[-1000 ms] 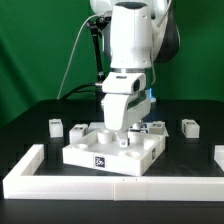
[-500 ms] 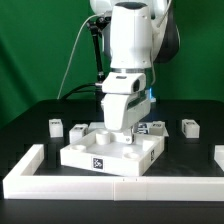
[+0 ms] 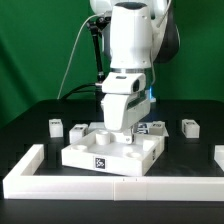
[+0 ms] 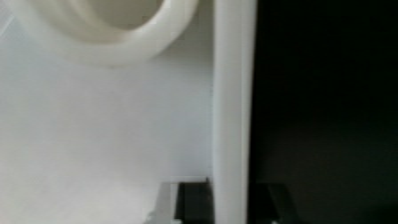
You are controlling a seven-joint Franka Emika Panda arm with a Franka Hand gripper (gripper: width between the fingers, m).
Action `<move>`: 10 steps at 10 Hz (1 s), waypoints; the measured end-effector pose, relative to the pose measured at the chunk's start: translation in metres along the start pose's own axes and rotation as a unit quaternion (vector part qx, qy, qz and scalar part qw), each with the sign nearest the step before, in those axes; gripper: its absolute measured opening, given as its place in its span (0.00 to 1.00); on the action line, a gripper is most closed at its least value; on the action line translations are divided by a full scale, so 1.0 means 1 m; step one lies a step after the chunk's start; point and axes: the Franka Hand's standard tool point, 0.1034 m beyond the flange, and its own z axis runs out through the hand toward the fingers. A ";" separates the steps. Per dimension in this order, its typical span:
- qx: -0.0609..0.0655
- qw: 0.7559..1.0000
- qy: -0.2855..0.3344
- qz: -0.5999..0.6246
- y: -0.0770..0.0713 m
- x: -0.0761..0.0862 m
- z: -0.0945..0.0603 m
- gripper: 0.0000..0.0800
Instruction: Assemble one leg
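The large white square panel (image 3: 92, 152) lies on the black table, a tag on its front face. My gripper (image 3: 119, 134) is down at the panel's far edge. In the wrist view the gripper (image 4: 231, 206) has its dark fingers (image 4: 192, 206) on either side of the panel's bright edge strip (image 4: 231, 100), shut on it. One round corner hole (image 4: 111, 25) shows beside the strip. Small white legs lie apart on the table: two (image 3: 56, 127) (image 3: 78, 130) at the exterior view's left and one (image 3: 190, 126) at its right.
The long white L-shaped border wall (image 3: 110, 186) runs along the front and up the exterior view's left side (image 3: 24, 165). Small tagged white pieces (image 3: 152, 126) lie behind the panel at the right; I cannot tell what they are.
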 end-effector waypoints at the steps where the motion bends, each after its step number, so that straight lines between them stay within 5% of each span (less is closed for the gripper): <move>1: 0.000 1.000 0.000 0.000 0.000 0.000 0.000 0.06; 6: -0.005 0.988 -0.001 -0.155 0.004 0.007 0.000 0.07; 10: -0.004 0.989 -0.001 -0.150 0.004 0.006 0.000 0.07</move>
